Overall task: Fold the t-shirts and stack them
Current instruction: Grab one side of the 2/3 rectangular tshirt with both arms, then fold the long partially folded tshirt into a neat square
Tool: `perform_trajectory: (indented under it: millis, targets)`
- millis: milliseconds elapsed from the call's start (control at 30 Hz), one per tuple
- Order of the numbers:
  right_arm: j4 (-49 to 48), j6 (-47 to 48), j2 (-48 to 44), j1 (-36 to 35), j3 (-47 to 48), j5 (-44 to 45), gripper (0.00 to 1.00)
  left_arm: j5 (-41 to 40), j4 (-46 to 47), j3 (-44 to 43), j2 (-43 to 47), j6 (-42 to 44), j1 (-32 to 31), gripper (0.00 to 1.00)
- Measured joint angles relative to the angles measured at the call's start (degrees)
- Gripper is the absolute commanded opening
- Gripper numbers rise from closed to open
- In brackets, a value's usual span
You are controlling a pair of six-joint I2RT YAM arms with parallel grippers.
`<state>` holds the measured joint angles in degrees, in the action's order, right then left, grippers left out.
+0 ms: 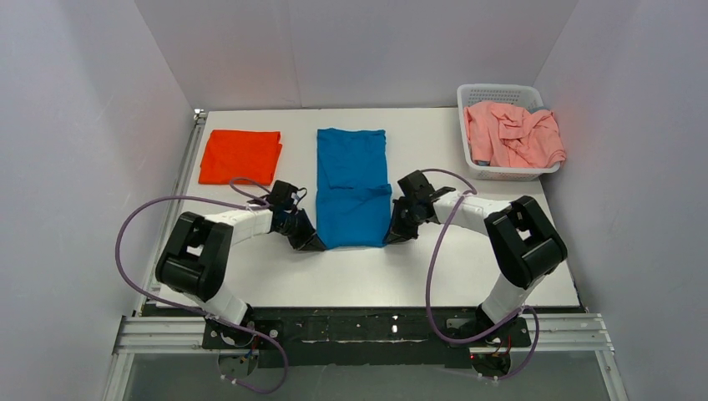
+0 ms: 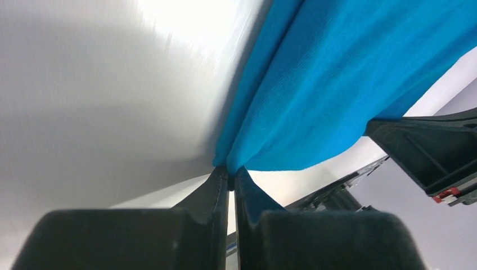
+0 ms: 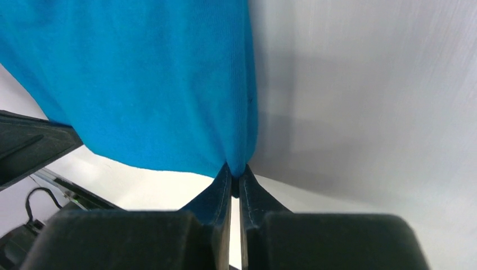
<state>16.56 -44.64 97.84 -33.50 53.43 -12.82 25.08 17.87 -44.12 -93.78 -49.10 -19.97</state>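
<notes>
**Both grippers clamped on the near corners of the blue t-shirt**

The left gripper [image 2: 230, 171] is clenched on the blue t-shirt [image 1: 353, 188]. In its wrist view the two black fingers meet almost tip to tip, with a fold of blue cloth nipped between them. The rest of the shirt spreads away ahead and to its right.

The right gripper [image 3: 236, 171] grasps the same shirt in mirror fashion. Its fingers press together on a bunched corner, and the cloth fans out ahead and to its left.

From above, the shirt lies as a long folded strip on the white table [image 1: 376, 276], stretching away from both grippers towards the back wall. Its near edge spans the gap between them, with one gripper at each near corner. A crosswise layer edge shows about halfway along the strip.

The orange-red t-shirt [image 1: 240, 156] lies folded flat beyond the left gripper on its outer side, apart from the blue one. The salmon-pink t-shirt [image 1: 513, 134] is heaped loose in the white lattice basket [image 1: 501, 92], well beyond the right gripper on its outer side, and spills over the rim.
</notes>
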Motion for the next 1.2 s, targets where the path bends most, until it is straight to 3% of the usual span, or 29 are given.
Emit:
perform_trajectory:
  millis: [267, 433, 700, 900, 1200]
  targets:
    - [7.06, 1.64, -10.05, -4.44, -8.59, -3.30, 0.01, -4.22, -2.89, 13.09, 16.39, -2.56, -6.08, 0.00]
    - [13.27, -0.37, -22.18, -10.78, -12.13, -5.90, 0.01, -6.69, -11.43, 21.27, 33.42, -6.86, -11.98, 0.00]
    - [20.98, -2.14, -32.96, -13.03, -9.97, -8.48, 0.01, -10.10, -27.71, 17.51, 58.55, -9.62, -15.76, 0.00]
    - [26.56, -0.11, -35.56, -11.45, -0.50, -6.38, 0.01, -12.28, -31.63, 6.45, 54.88, -6.32, -15.87, 0.00]
    - [28.35, 5.44, -30.88, 1.33, 9.44, -6.60, 0.01, -20.70, -33.03, -15.10, 33.14, 0.55, -14.53, 0.00]
